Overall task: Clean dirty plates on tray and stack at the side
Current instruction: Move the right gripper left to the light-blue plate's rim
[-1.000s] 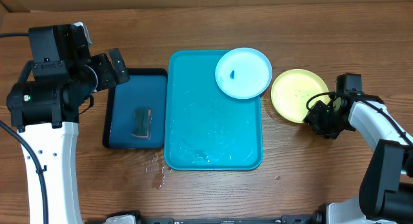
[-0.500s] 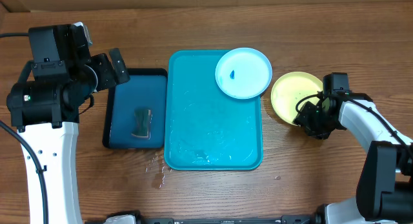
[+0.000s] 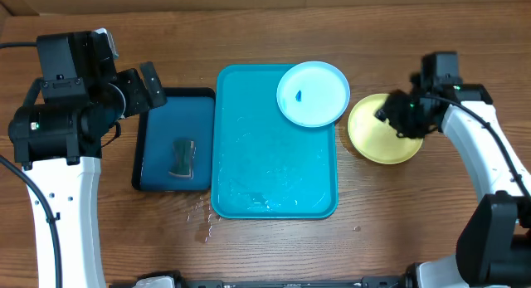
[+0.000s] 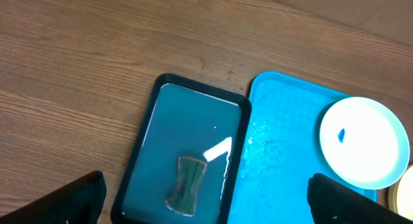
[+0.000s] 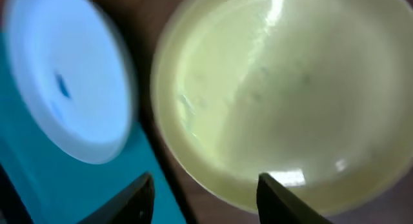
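Yellow-green plate (image 5: 277,88) lies beneath the right gripper (image 5: 205,188).

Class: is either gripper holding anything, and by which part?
Nothing is held. The right gripper hangs open and empty above the round yellow-green plastic plate; the left gripper is open and empty too.

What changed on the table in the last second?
The right gripper left the near right rim of the yellow-green plate and swung over its far side, toward the light blue plate, jaws apart, holding nothing. That plate, the turquoise tray and the open left gripper stayed put.
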